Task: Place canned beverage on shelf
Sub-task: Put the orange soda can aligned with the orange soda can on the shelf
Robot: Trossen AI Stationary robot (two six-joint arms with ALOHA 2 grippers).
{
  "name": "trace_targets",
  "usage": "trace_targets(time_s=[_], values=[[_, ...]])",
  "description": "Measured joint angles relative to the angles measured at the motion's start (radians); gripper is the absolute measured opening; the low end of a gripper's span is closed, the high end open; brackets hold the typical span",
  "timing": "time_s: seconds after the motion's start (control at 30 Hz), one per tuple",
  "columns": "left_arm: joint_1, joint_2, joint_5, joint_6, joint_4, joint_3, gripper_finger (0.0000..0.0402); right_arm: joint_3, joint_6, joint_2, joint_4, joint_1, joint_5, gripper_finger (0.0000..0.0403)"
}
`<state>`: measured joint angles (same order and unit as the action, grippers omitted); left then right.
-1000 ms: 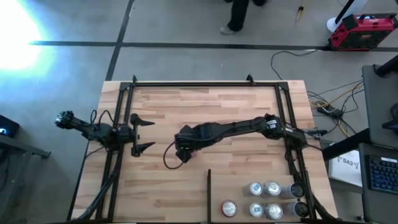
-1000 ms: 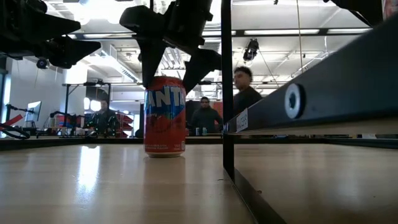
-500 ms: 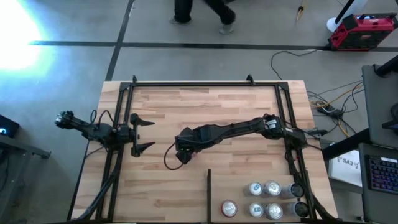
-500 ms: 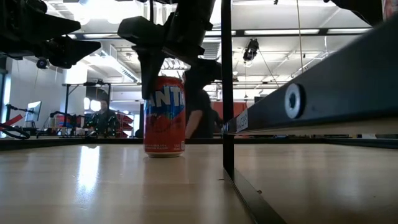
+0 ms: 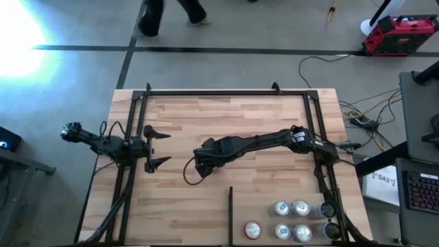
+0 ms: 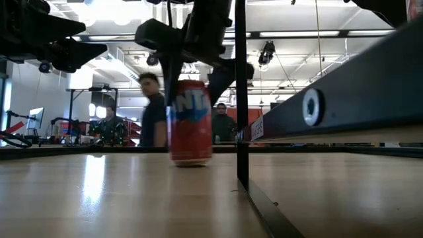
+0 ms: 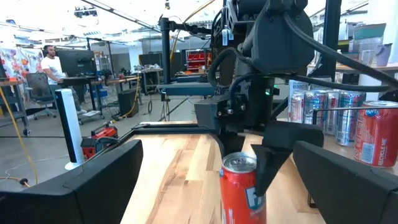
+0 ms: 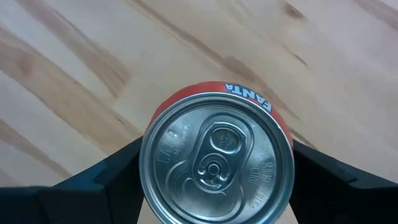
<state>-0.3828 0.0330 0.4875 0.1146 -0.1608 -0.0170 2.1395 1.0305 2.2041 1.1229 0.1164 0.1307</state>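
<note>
A red-orange soda can (image 6: 190,122) with a silver top (image 8: 216,163) stands upright on or just over the table top, a light wooden board (image 5: 226,116) with a black tube frame. My right gripper (image 6: 197,82) reaches to the board's middle (image 5: 204,161) and is shut on the can from above. The high view hides the can under the gripper. My left gripper (image 5: 164,149) waits open and empty at the board's left, facing the can (image 7: 242,186). My right gripper pinches the can's upper wall just below the rim (image 8: 149,155), one finger (image 8: 106,177) on each of two opposite sides. The fingers point down from above. The can is upright; whether its base (image 6: 192,162) rests on the board or is just clear, I cannot tell.
A thin dark divider strip (image 5: 230,213) runs from the near edge. Several more cans (image 5: 291,219) stand at the near right corner, to the right of the strip. The black frame's post (image 6: 242,92) rises close to the right of the held can. People stand in the room behind.
My right gripper has moved a little toward the table's right edge and taken the can along. The can stays upright and now stands closer to the black frame post. A person has walked past behind the table.
</note>
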Motion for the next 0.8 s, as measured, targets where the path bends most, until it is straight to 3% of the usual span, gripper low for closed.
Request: trace_targets(time_s=[0.4, 0.63, 0.8], values=[[0.0, 0.0, 0.0, 0.0, 0.0, 0.0, 0.04, 0.208, 0.157, -0.014, 0.375, 0.005, 0.064, 0.0289], [0.0, 0.0, 0.0, 0.0, 0.0, 0.0, 0.04, 0.206, 0.259, -0.043, 0.45, 0.053, 0.059, 0.0289], [0.0, 0.0, 0.0, 0.0, 0.0, 0.0, 0.04, 0.123, 0.328, -0.138, 0.446, 0.089, 0.064, 0.0289]])
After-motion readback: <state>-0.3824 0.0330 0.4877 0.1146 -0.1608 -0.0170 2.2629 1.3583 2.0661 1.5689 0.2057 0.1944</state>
